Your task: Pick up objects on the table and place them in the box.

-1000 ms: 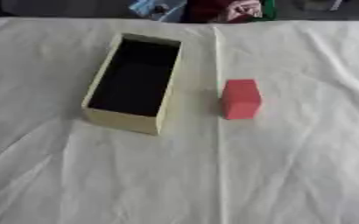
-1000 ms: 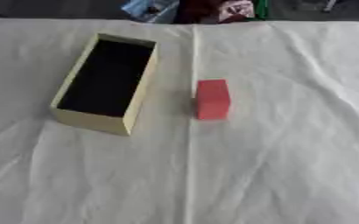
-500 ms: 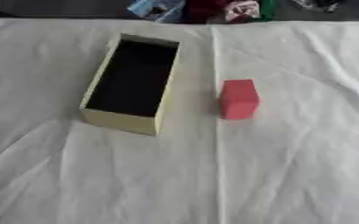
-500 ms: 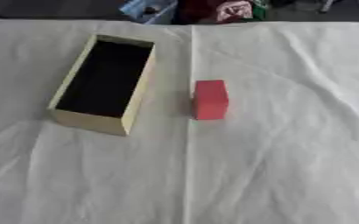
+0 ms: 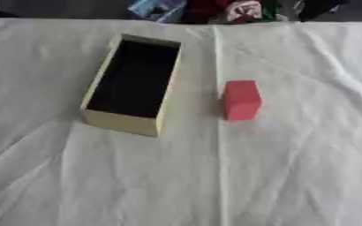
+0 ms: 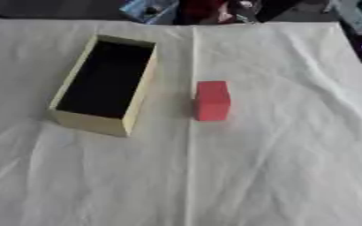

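No readable writing, brand or label shows on any item before me. The open rectangular box of pale yellow card with a dark interior [image 5: 134, 84] serves as my landmark; it lies on the creased white cloth covering the table [image 5: 292, 176], its long axis running away from me and slightly askew. The box interior appears dark, and I see nothing lying in it. The red rectangular block [image 5: 240, 99] stands upright on the cloth to the right of the box, near it but apart from it, level with the box's nearer half. A long fold in the cloth runs from far to near between the box and the block, passing just beside the block's left face. Only part of my right hand appears, at the top right edge of the eye views, and my left hand not at all, so I cannot tell how far either is open or whether either holds anything, and I cannot place the block relative to my left hand. Beyond the far end of the box, past the cloth's far edge, lies a cluster of coloured items [image 5: 215, 9], blue, red and dark, which I cannot make out further.
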